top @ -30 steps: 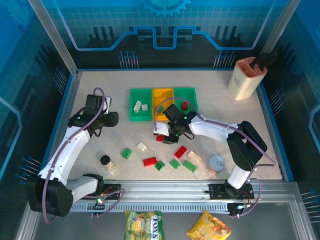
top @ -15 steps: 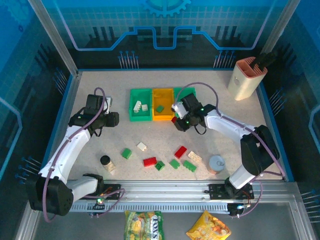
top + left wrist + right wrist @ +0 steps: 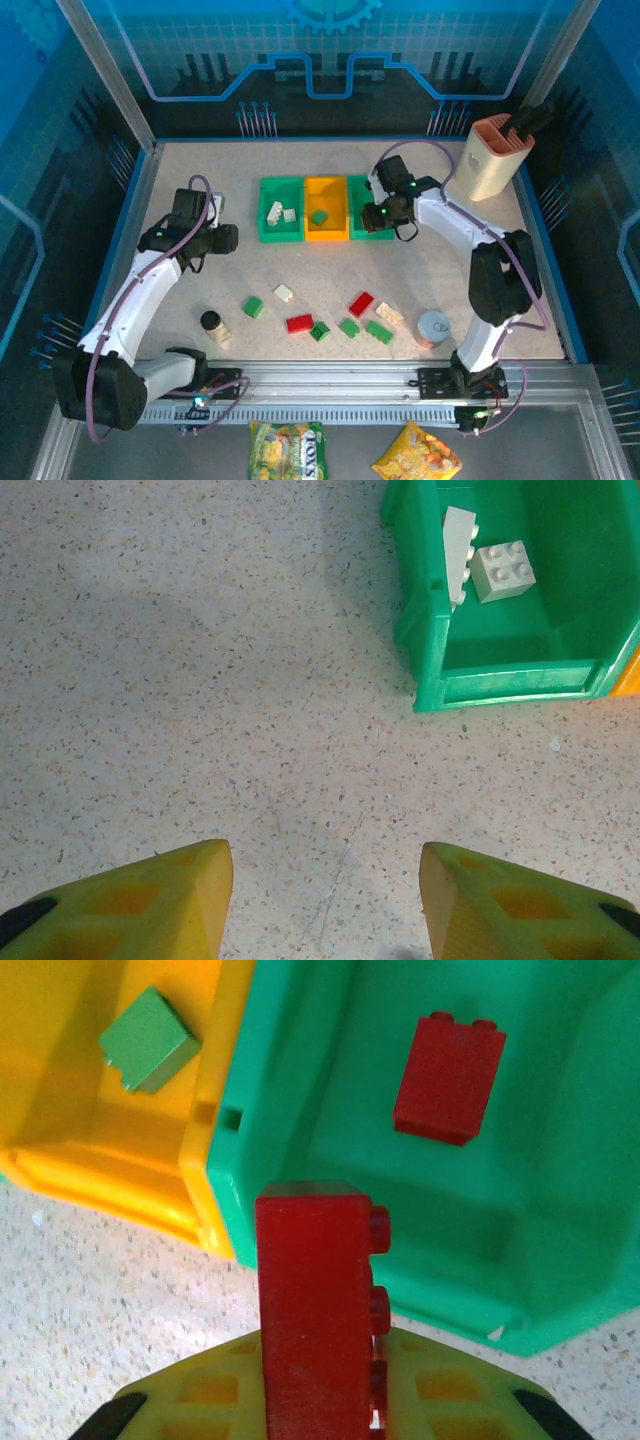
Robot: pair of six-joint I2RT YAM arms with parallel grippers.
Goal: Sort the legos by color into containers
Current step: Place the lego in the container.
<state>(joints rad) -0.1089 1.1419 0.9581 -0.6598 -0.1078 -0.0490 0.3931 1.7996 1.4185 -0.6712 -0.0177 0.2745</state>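
right fingers [image 3: 200, 1405] clamped on red brick [image 3: 315, 1300] | swung from frame centre to above right green bin [image 3: 440, 1305] | release looks next | left fingers [image 3: 150, 900] apart, idle

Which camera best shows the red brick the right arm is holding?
The right wrist view: the red brick stands large in the right end effector, at the right green bin. In the top external view the end effector hides it; the left wrist view faces the left green bin.
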